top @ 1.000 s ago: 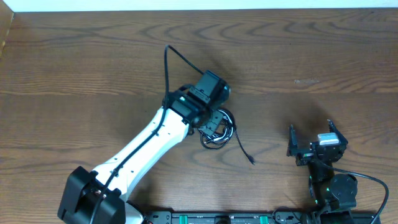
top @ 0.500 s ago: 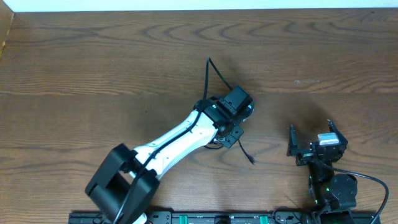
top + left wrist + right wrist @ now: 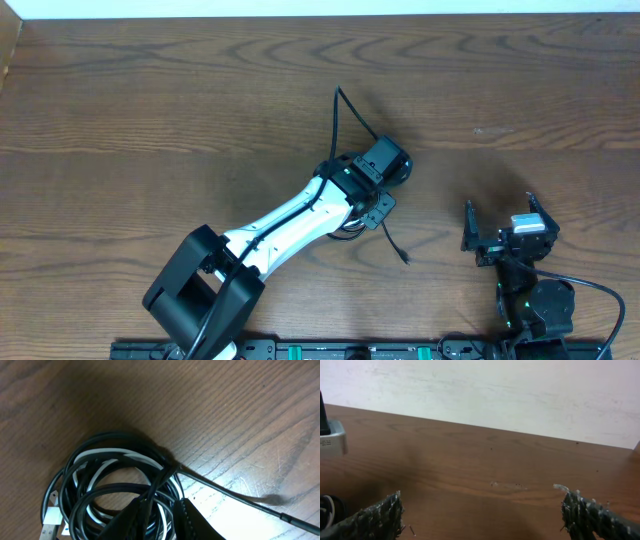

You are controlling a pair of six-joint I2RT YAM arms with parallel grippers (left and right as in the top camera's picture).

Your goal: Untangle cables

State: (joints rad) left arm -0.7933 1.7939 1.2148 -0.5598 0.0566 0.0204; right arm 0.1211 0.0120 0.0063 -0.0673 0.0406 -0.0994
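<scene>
— What had changed in that last second?

— The left arm [image 3: 290,215] had swung rightward over the worktop [image 3: 150,100] and settled its wrist onto the bundle of cables [image 3: 107,491]. The left pincer [image 3: 162,510] had been drawing in as it went.

— Had it got hold of anything?

— It straddled a few black strands at the near rim of the coil, with the jaws close on either side. Whether the strands were truly pinched, I could not tell.

— And the bundle itself?

— It lay near the middle of the worktop, where it had been, mostly hidden under the arm from above. The black loops and the white cord [image 3: 117,453] were wound together. One loose black tail [image 3: 235,495] ran out to the right, its end in the same spot as before. A silver plug [image 3: 48,529] sat at the coil's left edge.

— And the other side?

— The right pincer [image 3: 481,510] was spread wide and held nothing. It was well apart to the right and had not moved.

— So what did that mean for the job?

— My reading was that nothing had been untangled yet. The left pincer was only taking a first grip. The right pincer would likely have to steady the coil while a strand was drawn out.
</scene>
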